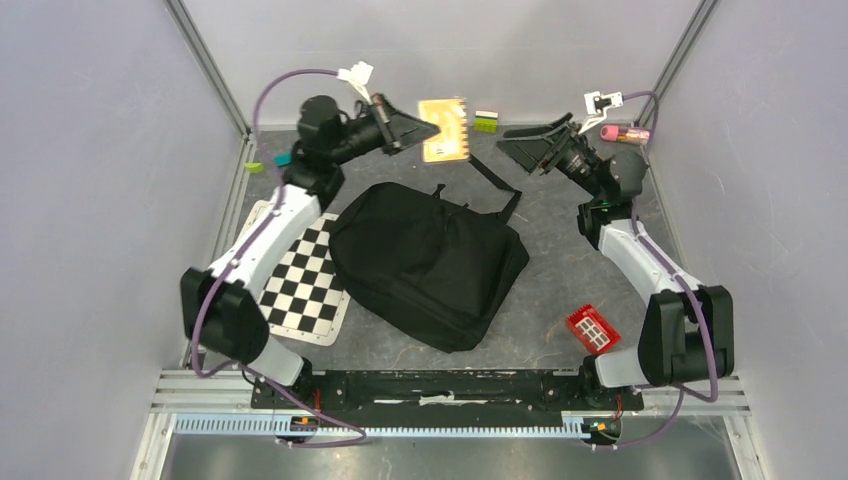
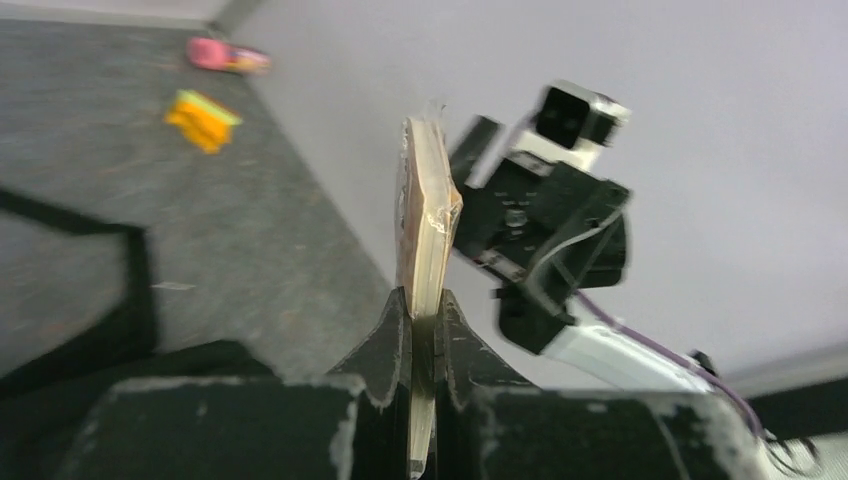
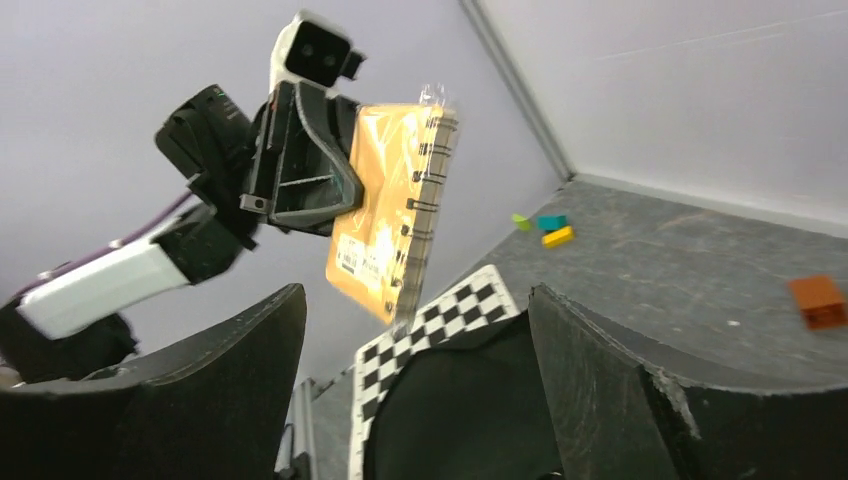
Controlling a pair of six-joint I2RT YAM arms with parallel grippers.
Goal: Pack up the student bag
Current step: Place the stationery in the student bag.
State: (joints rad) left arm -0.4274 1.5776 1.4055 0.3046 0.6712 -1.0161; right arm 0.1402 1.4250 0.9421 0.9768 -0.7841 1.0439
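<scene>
The black student bag (image 1: 430,262) lies in the middle of the table, a strap (image 1: 495,183) trailing toward the back. My left gripper (image 1: 432,129) is shut on an orange spiral notebook (image 1: 446,128) and holds it in the air behind the bag. In the left wrist view the notebook (image 2: 428,215) stands edge-on between my fingers (image 2: 388,345). My right gripper (image 1: 520,143) is open and empty, raised at the back right, facing the notebook (image 3: 392,220). The bag (image 3: 462,415) shows dark between its jaws.
A checkerboard sheet (image 1: 305,280) lies left of the bag. A red box (image 1: 592,329) sits front right. A green and yellow block (image 1: 486,121) and a pink marker (image 1: 625,133) lie by the back wall. Small coloured pieces (image 1: 270,160) sit at the back left.
</scene>
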